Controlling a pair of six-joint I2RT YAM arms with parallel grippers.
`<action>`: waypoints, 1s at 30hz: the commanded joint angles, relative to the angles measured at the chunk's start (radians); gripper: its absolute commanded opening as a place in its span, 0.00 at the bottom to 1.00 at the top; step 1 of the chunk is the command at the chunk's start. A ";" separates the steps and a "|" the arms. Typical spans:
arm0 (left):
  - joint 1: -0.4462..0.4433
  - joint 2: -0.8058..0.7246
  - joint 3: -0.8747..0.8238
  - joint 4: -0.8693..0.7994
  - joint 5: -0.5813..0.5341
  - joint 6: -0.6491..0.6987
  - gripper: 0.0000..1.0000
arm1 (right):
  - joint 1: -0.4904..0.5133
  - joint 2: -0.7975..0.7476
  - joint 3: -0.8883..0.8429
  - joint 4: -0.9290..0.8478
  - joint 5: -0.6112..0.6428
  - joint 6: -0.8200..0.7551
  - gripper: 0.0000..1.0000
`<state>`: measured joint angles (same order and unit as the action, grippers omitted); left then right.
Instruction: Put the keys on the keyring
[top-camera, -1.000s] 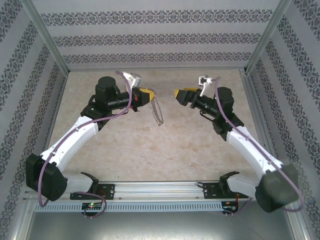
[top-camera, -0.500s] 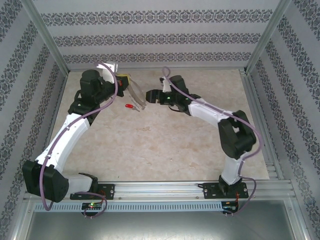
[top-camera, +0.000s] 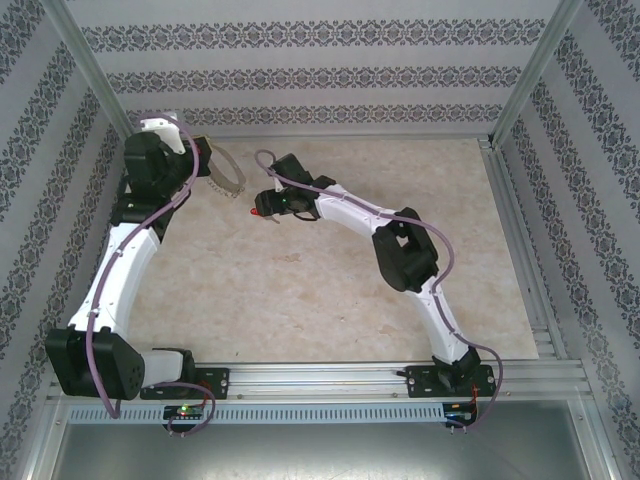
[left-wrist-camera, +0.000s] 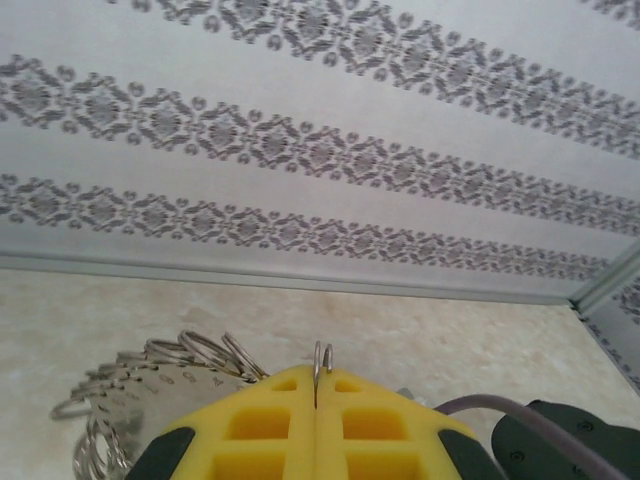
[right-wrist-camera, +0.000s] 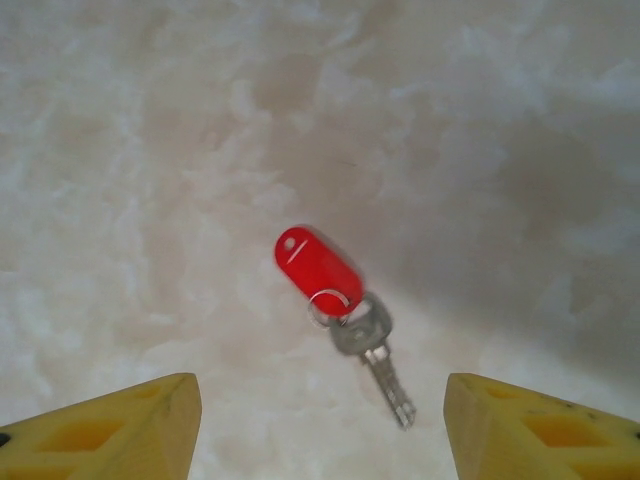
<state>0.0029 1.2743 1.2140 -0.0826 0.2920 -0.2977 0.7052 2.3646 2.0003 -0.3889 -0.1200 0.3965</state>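
Observation:
The key (right-wrist-camera: 318, 265) has a red oval head joined by a small split ring to a short silver blade (right-wrist-camera: 380, 365). It lies flat on the table, in the gap ahead of my right gripper (right-wrist-camera: 320, 430), which is open and holds nothing. From above, the key (top-camera: 257, 212) shows as a red spot at the tip of my right gripper (top-camera: 268, 204). My left gripper (left-wrist-camera: 317, 400) is shut on the wire of the keyring (left-wrist-camera: 322, 356). The keyring's metal pieces (left-wrist-camera: 150, 385) hang to the left. In the top view my left gripper (top-camera: 204, 160) holds the keyring (top-camera: 228, 178) up at the far left.
A patterned back wall (top-camera: 320, 70) and side walls enclose the beige table (top-camera: 330, 290). An aluminium rail (top-camera: 330, 380) runs along the near edge. My right arm (top-camera: 400, 250) stretches diagonally across the table's middle.
My right arm has swung left across the table and now hovers over the key, jaws slightly narrower. My left arm has carried the keyring back toward the far left corner.

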 joint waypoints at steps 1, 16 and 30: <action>0.026 -0.010 0.047 -0.014 -0.029 -0.025 0.00 | 0.028 0.086 0.155 -0.137 0.112 -0.109 0.66; 0.080 -0.018 0.024 0.014 0.015 -0.072 0.00 | 0.039 0.369 0.599 -0.346 0.093 -0.130 0.62; 0.085 -0.033 -0.016 0.074 0.058 -0.124 0.00 | 0.039 0.434 0.638 -0.393 0.065 -0.123 0.44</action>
<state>0.0742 1.2739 1.2098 -0.0849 0.3233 -0.3893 0.7460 2.7735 2.6179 -0.7330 -0.0429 0.2726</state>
